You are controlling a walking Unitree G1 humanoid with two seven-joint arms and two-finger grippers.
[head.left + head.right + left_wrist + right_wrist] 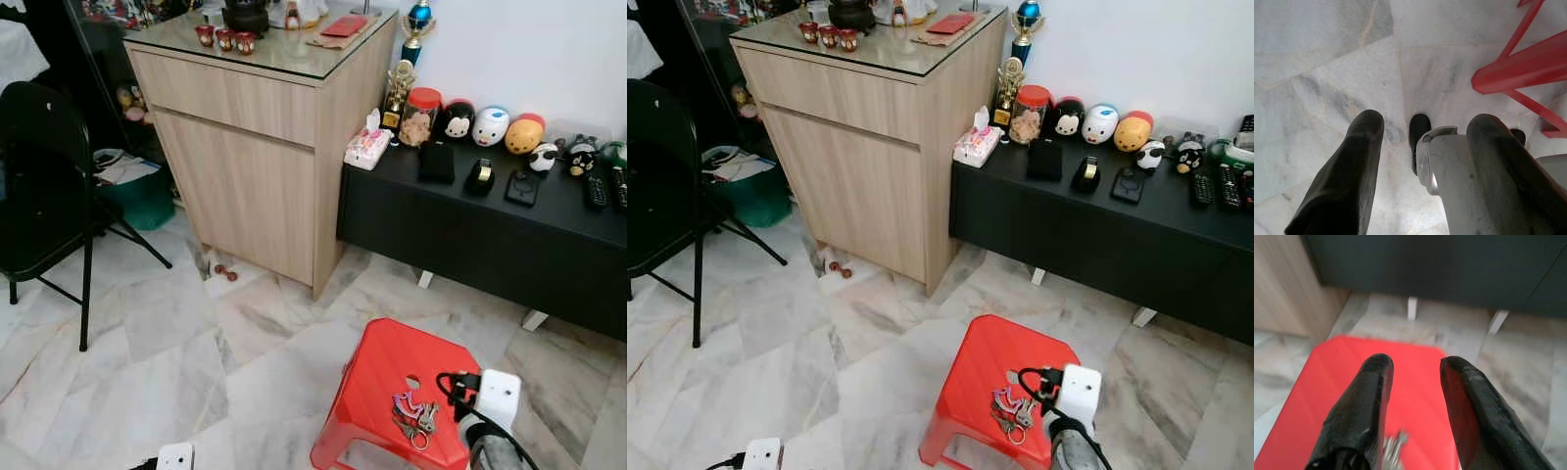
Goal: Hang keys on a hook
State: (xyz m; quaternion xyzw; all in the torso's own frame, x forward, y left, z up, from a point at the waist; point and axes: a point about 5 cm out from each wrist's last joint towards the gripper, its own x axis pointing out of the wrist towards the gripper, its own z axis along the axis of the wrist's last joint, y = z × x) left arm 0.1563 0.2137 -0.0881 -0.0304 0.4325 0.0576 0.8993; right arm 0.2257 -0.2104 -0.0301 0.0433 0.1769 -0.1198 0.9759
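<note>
A bunch of keys [413, 416] with a pink tag lies on the near part of a red plastic stool [382, 372]. My right arm's white wrist [495, 397] hovers just right of the keys. In the right wrist view my right gripper [1415, 364] is open above the stool top [1415, 377], nothing between its fingers, and the keys [1393, 450] lie below, by one finger. My left gripper [1425, 120] hangs open over the marble floor beside the stool's red legs [1518, 73], holding nothing.
A tall wooden cabinet [255, 147] stands ahead, its glass top crowded with small items. Beside it on the right a low black bench [490, 235] carries toys and remotes along the white wall. A black folding chair [39, 186] and green bin [147, 201] stand left.
</note>
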